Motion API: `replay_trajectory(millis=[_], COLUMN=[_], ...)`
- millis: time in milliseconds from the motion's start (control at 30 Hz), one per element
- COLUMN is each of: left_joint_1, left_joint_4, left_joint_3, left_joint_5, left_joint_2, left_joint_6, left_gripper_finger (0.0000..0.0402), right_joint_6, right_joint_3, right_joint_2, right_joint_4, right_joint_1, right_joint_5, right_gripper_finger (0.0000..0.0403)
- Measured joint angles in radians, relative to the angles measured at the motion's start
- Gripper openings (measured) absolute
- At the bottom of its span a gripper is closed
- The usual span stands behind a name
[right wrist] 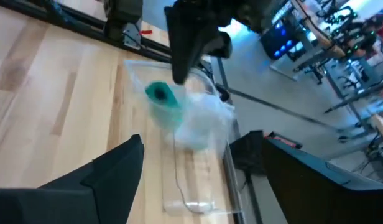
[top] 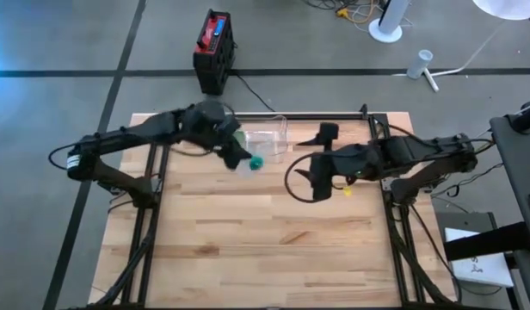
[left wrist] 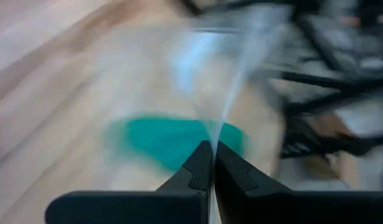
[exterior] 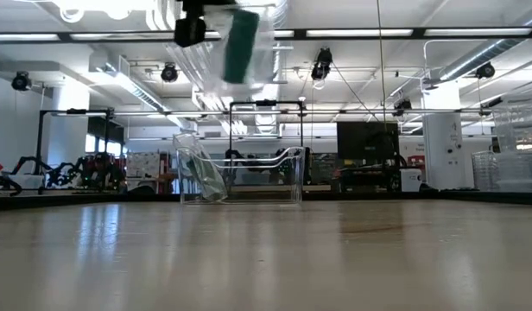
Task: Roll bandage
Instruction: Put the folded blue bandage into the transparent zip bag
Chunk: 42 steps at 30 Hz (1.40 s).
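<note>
Hanging below the left gripper, the green bandage roll is off the table; the low view shows it blurred and high in the air, beneath the gripper's dark tip. In the left wrist view the two fingers are pressed together on a thin pale film or strip that runs away from their tips, and the teal roll lies just beyond them. In the right wrist view the roll sits at the end of the left gripper's fingers with a cloudy clear wrapping trailing beside it. Whether the pinched strip is bandage or wrapper cannot be told.

The right gripper is to the right of the roll and apart from it, over the table's far half. Its fingers stand wide apart with nothing between them, as the right wrist view shows.

A clear plastic box stands near the table's far edge, just behind the roll. In the low view its walls are see-through and a clear sheet leans inside at its left end; what else it holds cannot be told.

A small yellow piece lies on the table by the right arm. On the floor beyond the table stands a black and red case.
</note>
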Motion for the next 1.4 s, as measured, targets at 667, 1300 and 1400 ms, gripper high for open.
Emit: replay_trajectory(millis=[667,1300,1400], left_joint_1=[0.121,0.12,0.115], left_joint_4=[-0.2,-0.591,-0.503], left_joint_3=[0.425,0.646,0.634], left_joint_5=[0.035,-0.49,-0.452], left_joint_2=[0.281,0.464,0.397], left_joint_6=[0.029,0.194,0.175], left_gripper_finger=[0.0,0.0,0.0], right_joint_6=[0.208,0.298,0.286], right_joint_3=[-0.137,-0.151,-0.151], right_joint_2=[-0.031,-0.061,-0.061], right_joint_4=[-0.188,-0.267,-0.264], right_joint_1=[0.005,0.02,0.021], right_joint_5=[0.001,0.003,0.004], right_gripper_finger=[0.0258,0.0229,0.0225])
